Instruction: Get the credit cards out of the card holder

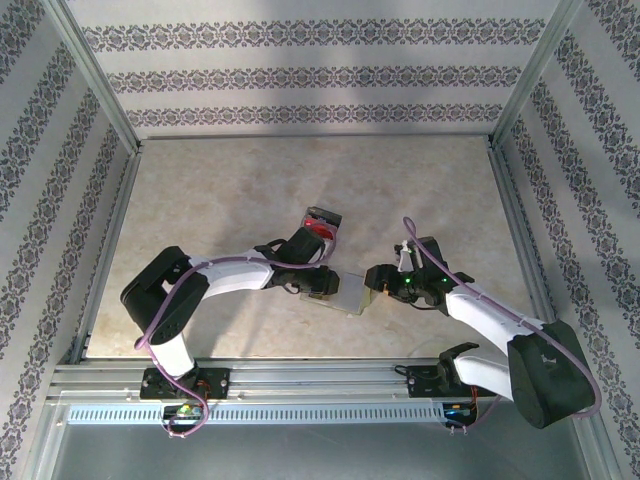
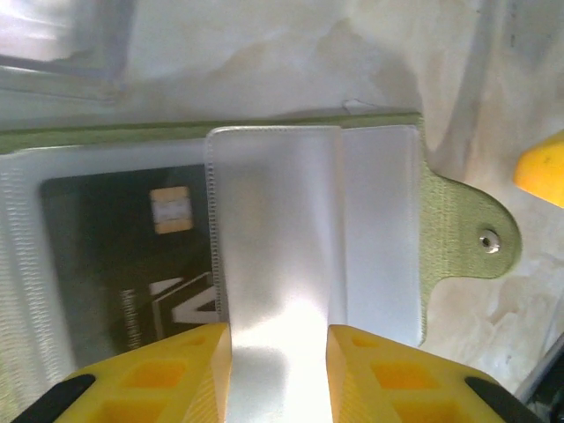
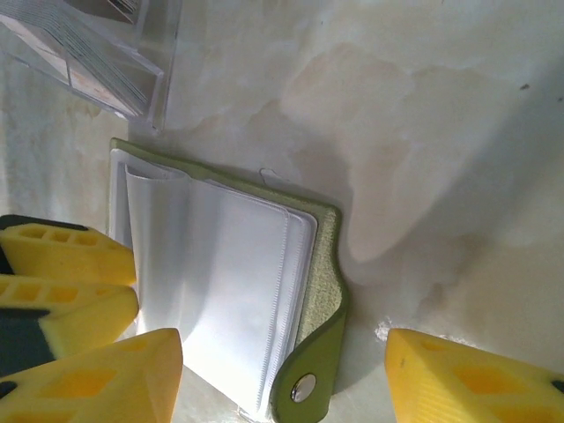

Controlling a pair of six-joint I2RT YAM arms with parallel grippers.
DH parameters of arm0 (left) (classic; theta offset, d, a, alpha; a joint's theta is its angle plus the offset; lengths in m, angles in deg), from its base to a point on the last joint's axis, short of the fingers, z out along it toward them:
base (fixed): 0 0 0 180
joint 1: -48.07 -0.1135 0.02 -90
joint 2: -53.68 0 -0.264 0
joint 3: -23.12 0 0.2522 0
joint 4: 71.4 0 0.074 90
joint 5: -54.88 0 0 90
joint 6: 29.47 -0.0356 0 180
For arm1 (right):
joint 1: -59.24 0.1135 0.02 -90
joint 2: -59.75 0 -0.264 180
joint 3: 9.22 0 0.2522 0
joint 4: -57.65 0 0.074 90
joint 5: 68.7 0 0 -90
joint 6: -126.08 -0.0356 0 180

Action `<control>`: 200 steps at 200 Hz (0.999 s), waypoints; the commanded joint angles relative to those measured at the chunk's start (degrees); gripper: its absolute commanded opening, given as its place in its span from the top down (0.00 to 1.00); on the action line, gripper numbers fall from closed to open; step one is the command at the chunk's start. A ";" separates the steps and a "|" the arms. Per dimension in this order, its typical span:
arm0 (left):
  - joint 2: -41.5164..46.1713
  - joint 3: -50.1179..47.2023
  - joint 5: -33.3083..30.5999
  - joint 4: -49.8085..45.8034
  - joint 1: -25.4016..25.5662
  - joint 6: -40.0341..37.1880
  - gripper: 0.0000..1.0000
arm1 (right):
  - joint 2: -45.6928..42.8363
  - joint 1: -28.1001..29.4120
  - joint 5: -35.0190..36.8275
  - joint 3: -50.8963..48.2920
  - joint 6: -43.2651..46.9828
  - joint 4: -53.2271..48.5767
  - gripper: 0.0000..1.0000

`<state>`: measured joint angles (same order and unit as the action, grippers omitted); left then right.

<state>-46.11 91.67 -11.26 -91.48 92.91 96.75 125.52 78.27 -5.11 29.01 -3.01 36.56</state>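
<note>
card holder [image 1: 347, 293] lies open on the table [image 1: 250, 180] near the middle of its near edge, dark grey card [image 2: 106, 264] in its sleeve; left gripper [image 2: 278, 333] part-closed astride a clear sleeve, grip unclear; right gripper [image 3: 282, 342] part-open, empty.

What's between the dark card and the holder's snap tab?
A pale plastic sleeve of the holder, reaching down between the left hand's fingers, shown in the left wrist view.

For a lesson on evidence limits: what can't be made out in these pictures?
Print on dark card: left wrist view, blurred behind frosted sleeve.
Left claw pinching or straddling middle sleeve: same view, glare.
Card holder: top view, arms cover most.
Contents of clear box: right wrist view, cut by top edge.
</note>
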 commanded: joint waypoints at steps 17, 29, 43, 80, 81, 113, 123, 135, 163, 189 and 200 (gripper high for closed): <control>-2.05 3.57 3.57 2.70 2.28 -1.84 0.66 | -1.06 0.01 2.02 0.17 -1.12 1.40 0.38; -2.69 4.40 4.04 2.72 2.99 -2.25 0.66 | -1.96 -0.54 2.07 -0.04 -1.38 1.40 0.38; -3.49 5.50 4.93 3.13 3.88 -2.58 0.66 | -3.43 -1.80 1.99 -0.52 -1.65 1.34 0.38; -6.12 7.65 6.64 5.01 5.45 -2.30 0.66 | -7.82 -5.68 1.30 -1.71 -0.87 -1.04 0.38; -6.21 7.72 6.68 5.05 5.53 -2.30 0.66 | -7.97 -5.85 1.29 -1.71 -0.84 -1.12 0.38; -6.31 9.75 7.52 5.27 6.89 -3.49 0.67 | -11.73 -8.94 1.20 -2.73 0.06 -3.60 0.38; -6.22 10.23 8.02 5.27 7.20 -3.61 0.67 | -12.64 -9.92 1.11 -3.02 0.45 -4.08 0.37; -6.17 10.86 8.91 5.66 7.49 -3.62 0.67 | -13.27 -10.91 0.81 -3.11 1.17 -4.76 0.38; -4.08 11.14 10.86 7.66 8.20 -3.55 0.67 | -13.68 -12.48 -0.92 -3.20 1.61 -4.58 0.37; 1.37 9.23 9.01 7.04 8.16 -4.50 0.66 | -14.42 -12.48 -4.79 -2.52 1.21 -2.60 0.37; 4.19 8.52 7.53 5.41 7.91 -5.75 0.66 | -14.72 -12.50 -6.18 -1.88 1.12 -2.25 0.36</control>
<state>-49.10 101.22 -2.25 -86.15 100.51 94.11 112.17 66.10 -6.73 26.56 -2.55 33.04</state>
